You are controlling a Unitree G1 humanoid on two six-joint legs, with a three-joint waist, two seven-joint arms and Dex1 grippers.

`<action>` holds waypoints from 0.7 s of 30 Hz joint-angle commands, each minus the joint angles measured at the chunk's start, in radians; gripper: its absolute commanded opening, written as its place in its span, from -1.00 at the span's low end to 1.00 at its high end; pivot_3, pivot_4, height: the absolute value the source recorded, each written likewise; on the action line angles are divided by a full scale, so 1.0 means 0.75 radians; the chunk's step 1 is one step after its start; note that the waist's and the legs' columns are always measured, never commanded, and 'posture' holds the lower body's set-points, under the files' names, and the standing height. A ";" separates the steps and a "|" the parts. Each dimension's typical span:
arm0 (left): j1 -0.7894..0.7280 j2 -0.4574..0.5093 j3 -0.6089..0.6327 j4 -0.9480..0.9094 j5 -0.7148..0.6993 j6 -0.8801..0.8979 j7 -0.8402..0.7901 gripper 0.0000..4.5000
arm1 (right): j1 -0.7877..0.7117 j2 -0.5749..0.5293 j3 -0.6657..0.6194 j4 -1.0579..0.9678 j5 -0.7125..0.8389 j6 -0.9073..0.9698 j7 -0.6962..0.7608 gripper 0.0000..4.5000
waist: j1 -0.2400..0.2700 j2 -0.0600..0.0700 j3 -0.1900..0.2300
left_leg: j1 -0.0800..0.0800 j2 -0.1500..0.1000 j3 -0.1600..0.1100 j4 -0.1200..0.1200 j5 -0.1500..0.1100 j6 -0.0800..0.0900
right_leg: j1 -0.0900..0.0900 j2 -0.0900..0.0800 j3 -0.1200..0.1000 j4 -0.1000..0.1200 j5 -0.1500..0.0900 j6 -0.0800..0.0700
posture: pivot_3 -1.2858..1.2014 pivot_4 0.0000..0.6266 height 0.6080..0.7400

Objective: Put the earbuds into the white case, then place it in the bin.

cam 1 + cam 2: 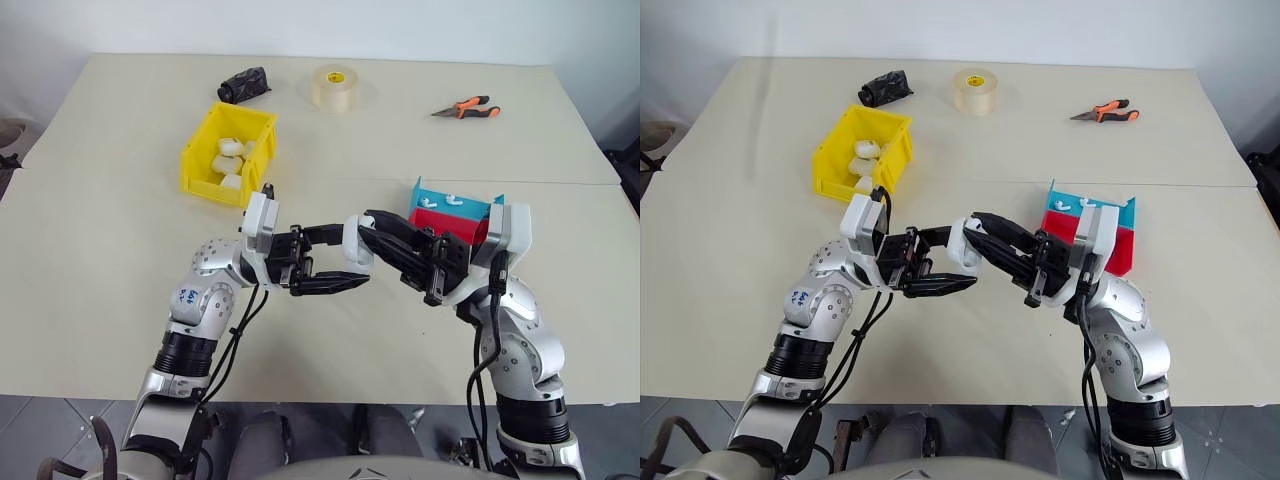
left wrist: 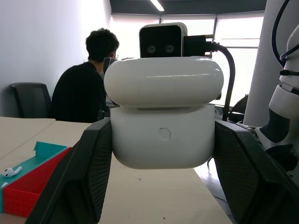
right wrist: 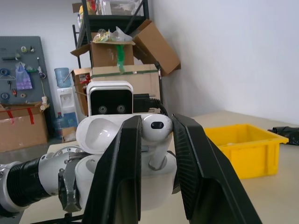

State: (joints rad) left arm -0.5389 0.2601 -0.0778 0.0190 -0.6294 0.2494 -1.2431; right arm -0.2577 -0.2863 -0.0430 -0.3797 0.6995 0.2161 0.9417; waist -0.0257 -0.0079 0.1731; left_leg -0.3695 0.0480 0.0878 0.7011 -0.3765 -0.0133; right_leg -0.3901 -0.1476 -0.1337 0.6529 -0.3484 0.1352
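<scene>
My left gripper (image 1: 355,254) is shut on the white case (image 1: 357,244), holding it above the table with its lid swung open. In the left wrist view the case (image 2: 162,140) sits between the two fingers. My right gripper (image 3: 156,119) is shut on one of the earbuds (image 3: 156,135), stem down, right over the open case (image 3: 100,182). In the head views the right gripper (image 1: 378,228) meets the case from the right. More earbuds (image 1: 452,200) lie in the blue tray (image 1: 432,193). The yellow bin (image 1: 208,183) stands at the back left with several white cases (image 1: 228,160) inside.
A red tray (image 1: 440,222) sits against the blue one, just behind my right arm. At the table's far edge are a tape roll (image 1: 335,88), orange-handled pliers (image 1: 468,108) and a black object (image 1: 244,85). A person (image 2: 79,93) sits beyond the table, back turned.
</scene>
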 commanded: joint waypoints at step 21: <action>-0.013 -0.038 0.000 -0.081 0.013 -0.080 -0.010 0.25 | -0.036 -0.131 0.055 0.134 -0.042 -0.069 0.159 -0.57 | 0.000 0.000 0.000 | 0.000 0.000 0.000 0.000 0.000 0.000 | 0.000 0.000 0.000 0.000 0.000 0.000 | 0.03 -0.52 1.00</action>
State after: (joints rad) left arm -0.5317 0.2460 -0.0639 0.0194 -0.6072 0.2267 -1.2349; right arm -0.2918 -0.3734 -0.0265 -0.2867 0.6918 0.1536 1.0505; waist -0.0254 -0.0079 0.1732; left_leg -0.3693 0.0480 0.0877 0.7012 -0.3766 -0.0133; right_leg -0.3900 -0.1476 -0.1339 0.6530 -0.3484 0.1352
